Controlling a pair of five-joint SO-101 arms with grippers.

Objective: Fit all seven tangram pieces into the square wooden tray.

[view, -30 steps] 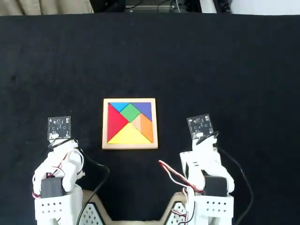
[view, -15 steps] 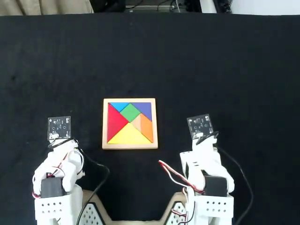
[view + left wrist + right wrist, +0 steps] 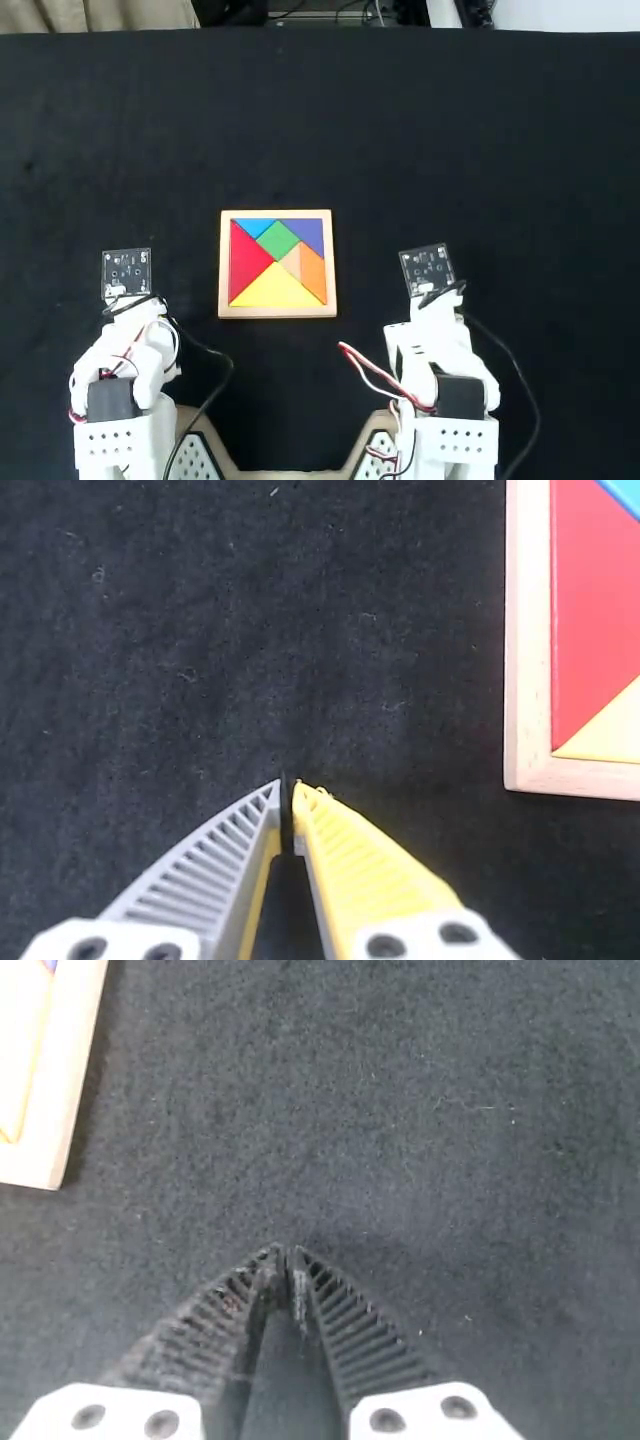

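Square wooden tray [image 3: 224,266] lies mid-bench, with all seven tangram pieces [image 3: 270,288] seated flush. Left tool [image 3: 286,790] sits at its 8 o'clock and right tool [image 3: 283,1255] at 4 o'clock, both pinched together and empty. Pieces judged light, rigid and smooth, so take hold by their edges.

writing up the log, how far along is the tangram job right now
Done: the wooden tray looks full, with seven pieces inside its rim: red, yellow, green, light blue, dark blue, tan, orange. In hand: nothing; the left tool and right tool are shut, empty, over the black cloth beside the tray. Left: seemingly nothing.
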